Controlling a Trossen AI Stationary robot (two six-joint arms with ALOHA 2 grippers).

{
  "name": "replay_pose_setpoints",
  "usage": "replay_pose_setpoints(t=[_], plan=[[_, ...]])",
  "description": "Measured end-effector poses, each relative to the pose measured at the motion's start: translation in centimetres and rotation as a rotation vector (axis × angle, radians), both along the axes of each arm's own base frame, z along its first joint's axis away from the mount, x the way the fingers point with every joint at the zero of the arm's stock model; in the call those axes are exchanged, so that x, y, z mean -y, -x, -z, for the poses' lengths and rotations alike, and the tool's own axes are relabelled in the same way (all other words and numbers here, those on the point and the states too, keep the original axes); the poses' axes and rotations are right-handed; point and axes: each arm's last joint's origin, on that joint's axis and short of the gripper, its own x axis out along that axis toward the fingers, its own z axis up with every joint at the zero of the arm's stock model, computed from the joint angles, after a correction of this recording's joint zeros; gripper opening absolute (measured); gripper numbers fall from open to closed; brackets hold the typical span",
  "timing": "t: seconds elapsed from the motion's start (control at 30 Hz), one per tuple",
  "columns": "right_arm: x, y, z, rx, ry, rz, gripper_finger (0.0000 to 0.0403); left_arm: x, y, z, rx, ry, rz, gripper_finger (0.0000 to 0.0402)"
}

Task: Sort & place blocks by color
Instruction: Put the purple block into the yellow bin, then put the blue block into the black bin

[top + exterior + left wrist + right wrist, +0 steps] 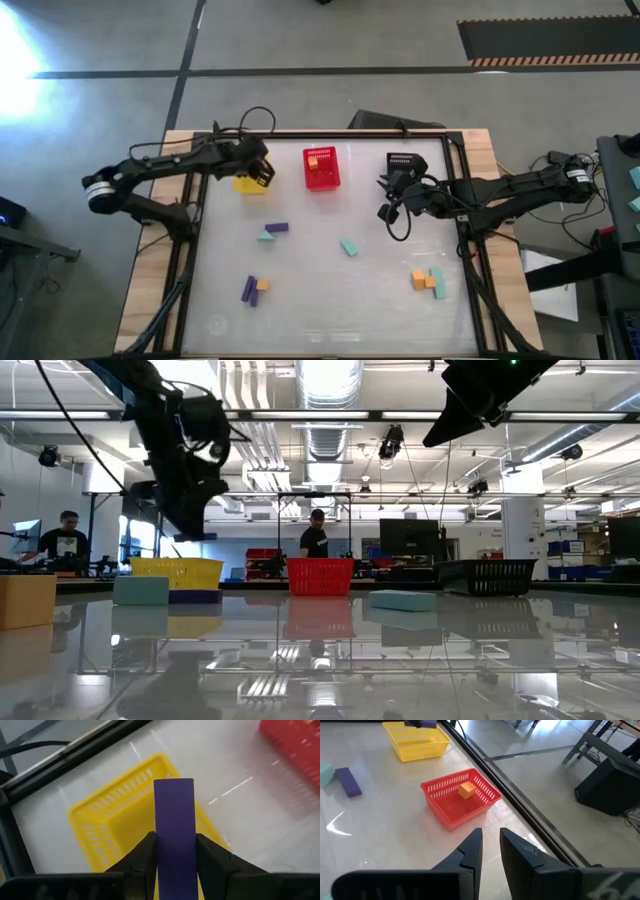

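Left gripper [175, 851] is above the yellow basket [100, 815], at about 11 o'clock on the tabletop [320, 300] in the high view. Its jaws are closed partway on a purple bar [174, 820], which lies roughly level between them over the basket's opening.

Right gripper [490, 847] hangs near the black basket [402, 160] at roughly 1 o'clock. Its jaws are nearly together with a narrow gap and hold nothing.

Risks, as judged:
- The bar projects well beyond the jaws. Released from this height, it may strike the basket rim and tip out onto the tabletop.
- The bar's faces look smooth and matte, so a light hold could let it slide or rotate before release.
- The tabletop is glossy and reflective, and a dropped block may skid across it.

Materials and shapes:
- The baskets are slotted plastic, rectangular, with thin walls. The red basket [460, 800], at 12 o'clock, holds one orange cube [466, 790].
- The remaining blocks are small matte cubes, short bars and a teal triangular block. A purple and teal pair [271, 231] lies near centre, with a teal block [349, 246] just right of centre. A group of two purple bars and an orange block [254, 288] sits at 7 o'clock, and an orange and teal group [430, 282] at 4 o'clock.
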Motion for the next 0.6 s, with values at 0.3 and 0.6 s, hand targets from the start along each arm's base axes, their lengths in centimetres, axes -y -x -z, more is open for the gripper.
replay_pose_setpoints(t=[0.3, 0.6], plan=[[0.0, 0.1, 0.2, -0.022, 0.002, 0.0, 0.0057, -0.7, -0.5, 1.6, -0.069, 0.024, -0.017, 0.0172], [0.0, 0.1, 0.2, -0.019, -0.005, 0.005, 0.0057, -0.3, -0.6, 0.8, -0.041, 0.01, 0.006, 0.0189]])
